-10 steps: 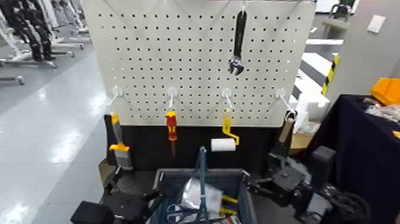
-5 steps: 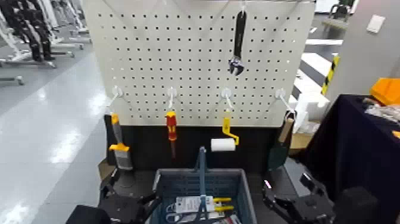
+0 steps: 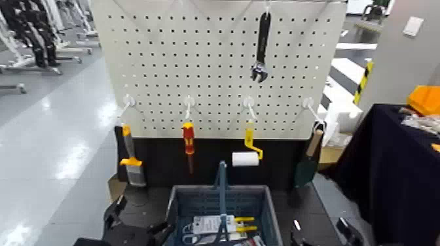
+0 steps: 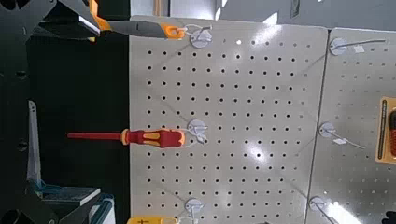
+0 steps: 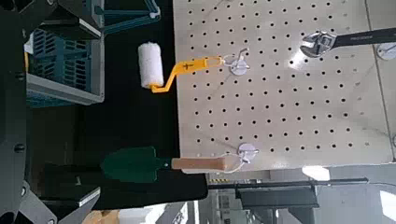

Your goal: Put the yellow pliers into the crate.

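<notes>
Inside one crate [image 3: 274, 216] lies one yellow pliers [image 3: 245, 224].

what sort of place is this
Probably a robotics lab or demo space made up like a small tool shop: a pegboard with tools on hooks, a shopping basket in front, and legged white frames standing on the shiny floor behind.

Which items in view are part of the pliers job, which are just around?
Part of the job:
- yellow pliers, carded, in the crate
- crate

Just around:
- adjustable wrench
- red screwdriver
- paint roller
- yellow-banded brush
- green trowel
</notes>
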`<state>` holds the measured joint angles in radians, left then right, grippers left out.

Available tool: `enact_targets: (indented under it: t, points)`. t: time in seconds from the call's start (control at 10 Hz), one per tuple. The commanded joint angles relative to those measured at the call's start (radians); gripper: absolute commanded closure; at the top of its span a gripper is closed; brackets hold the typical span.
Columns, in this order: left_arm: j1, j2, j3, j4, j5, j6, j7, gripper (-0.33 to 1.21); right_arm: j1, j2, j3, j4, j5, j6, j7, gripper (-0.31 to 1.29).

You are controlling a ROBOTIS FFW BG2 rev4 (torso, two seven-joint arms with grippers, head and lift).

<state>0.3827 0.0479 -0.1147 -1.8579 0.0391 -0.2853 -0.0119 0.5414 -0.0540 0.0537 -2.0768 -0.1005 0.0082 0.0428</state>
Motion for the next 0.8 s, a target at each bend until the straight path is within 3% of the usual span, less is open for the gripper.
enact_targets:
  t: [0.1, 0.4, 0.8]
  points:
    - [0.065, -0.003, -0.005, -0.033, -0.001, 0.009, 0.058, 0.11, 0.023, -0.009, 0.012, -0.006, -0.018, 0.019, -0.014, 0.15]
    - [0.101, -0.002, -0.013, -0.056, -0.001, 0.025, 0.113, 0.11, 0.023, -0.007, 0.014, -0.011, -0.013, 0.036, -0.017, 0.15]
    - [0.099, 0.000, -0.014, -0.056, 0.002, 0.026, 0.109, 0.11, 0.022, -0.009, 0.018, -0.011, 0.005, 0.019, -0.035, 0.12]
